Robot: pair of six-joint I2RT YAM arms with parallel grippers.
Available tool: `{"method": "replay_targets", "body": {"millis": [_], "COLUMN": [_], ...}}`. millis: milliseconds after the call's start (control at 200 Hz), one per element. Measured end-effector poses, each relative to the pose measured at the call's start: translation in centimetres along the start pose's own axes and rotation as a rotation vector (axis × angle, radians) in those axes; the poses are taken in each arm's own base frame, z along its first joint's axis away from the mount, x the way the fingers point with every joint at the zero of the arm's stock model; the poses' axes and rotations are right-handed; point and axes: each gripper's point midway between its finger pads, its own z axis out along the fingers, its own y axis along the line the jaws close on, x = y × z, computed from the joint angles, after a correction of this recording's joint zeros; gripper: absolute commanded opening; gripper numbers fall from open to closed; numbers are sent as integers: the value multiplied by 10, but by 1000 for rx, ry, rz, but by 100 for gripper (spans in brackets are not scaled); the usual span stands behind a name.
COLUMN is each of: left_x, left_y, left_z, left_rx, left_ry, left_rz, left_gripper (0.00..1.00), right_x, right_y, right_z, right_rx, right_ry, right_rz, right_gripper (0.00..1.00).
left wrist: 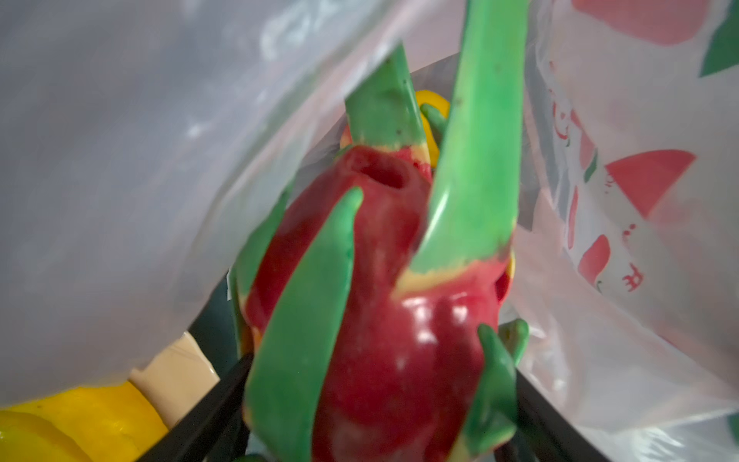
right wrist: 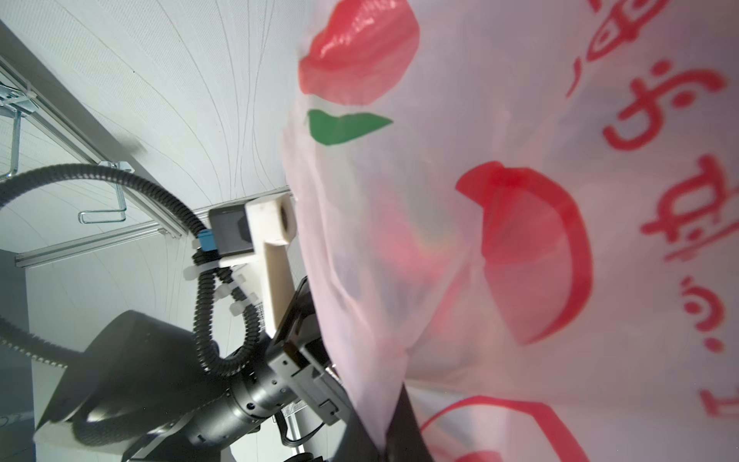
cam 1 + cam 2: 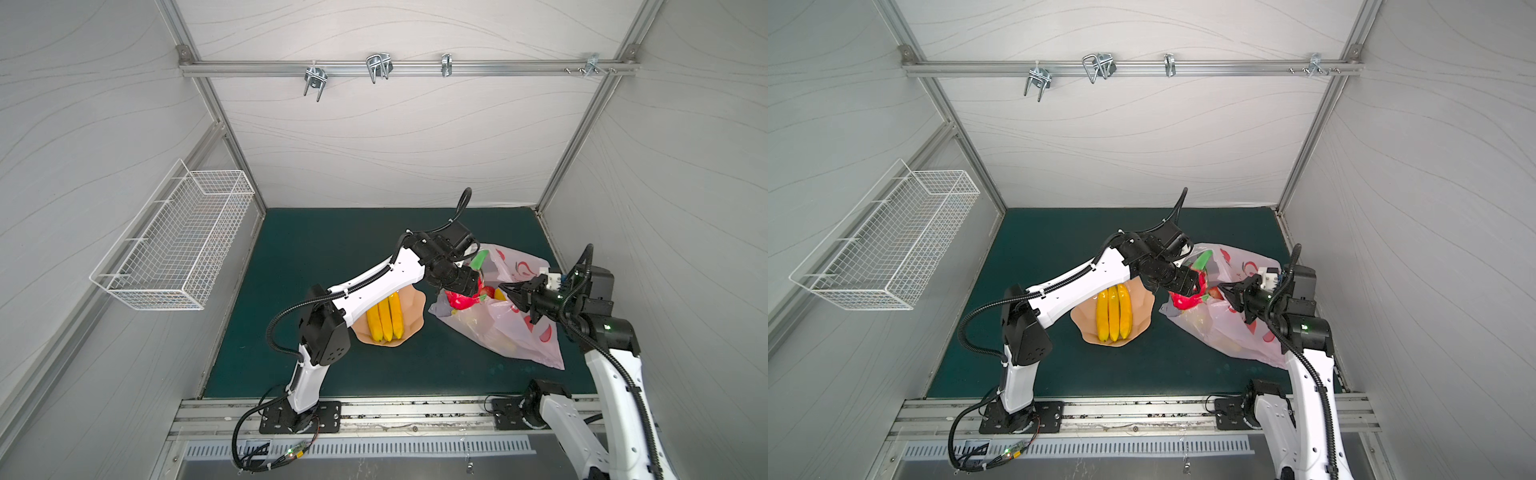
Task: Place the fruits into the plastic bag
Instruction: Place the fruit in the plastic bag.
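Note:
The pink-red dragon fruit [image 3: 460,302] [image 3: 1183,300] [image 1: 400,320] with green scales hangs at the mouth of the plastic bag [image 3: 513,328] [image 3: 1235,328] [image 1: 640,240] [image 2: 520,240]. My left gripper [image 3: 468,291] [image 1: 376,420] is shut on it, a black finger on each side. My right gripper [image 3: 505,288] [image 3: 1224,286] [image 2: 400,432] is shut on the bag's rim and holds it raised. A yellow fruit [image 3: 498,294] and a red one [image 3: 1216,293] lie inside the bag. The yellow banana bunch [image 3: 386,318] [image 3: 1113,311] [image 1: 80,424] lies on the peach plate [image 3: 417,316] [image 3: 1142,309].
A white wire basket [image 3: 174,245] hangs on the left wall. Metal hooks [image 3: 378,66] sit on the rail at the back. The left arm reaches over the plate. The bag lies close to the right wall on the green mat [image 3: 332,249].

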Motion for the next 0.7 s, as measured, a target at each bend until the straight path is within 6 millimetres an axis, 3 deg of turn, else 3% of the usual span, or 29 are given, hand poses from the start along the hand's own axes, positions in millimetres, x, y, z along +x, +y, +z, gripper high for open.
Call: {"method": "replay_targets", "body": {"millis": [305, 465, 585, 700], "left_x": [-5, -3, 17, 50], "left_y": [0, -15, -35, -39], "left_z": [16, 22, 36, 54], "left_rx": [7, 53, 109, 132], "left_ry": [4, -1, 30, 101], "left_rz": [-5, -5, 2, -22], "left_gripper": [52, 51, 51, 50], "right_x": [0, 0, 0, 0], "right_y": [0, 0, 0, 1], "right_z": [0, 0, 0, 0], "right_rx": [0, 0, 0, 0], "right_ry": [3, 3, 3, 3], "right_rz": [1, 1, 1, 1], "right_gripper": [6, 5, 5, 5]}}
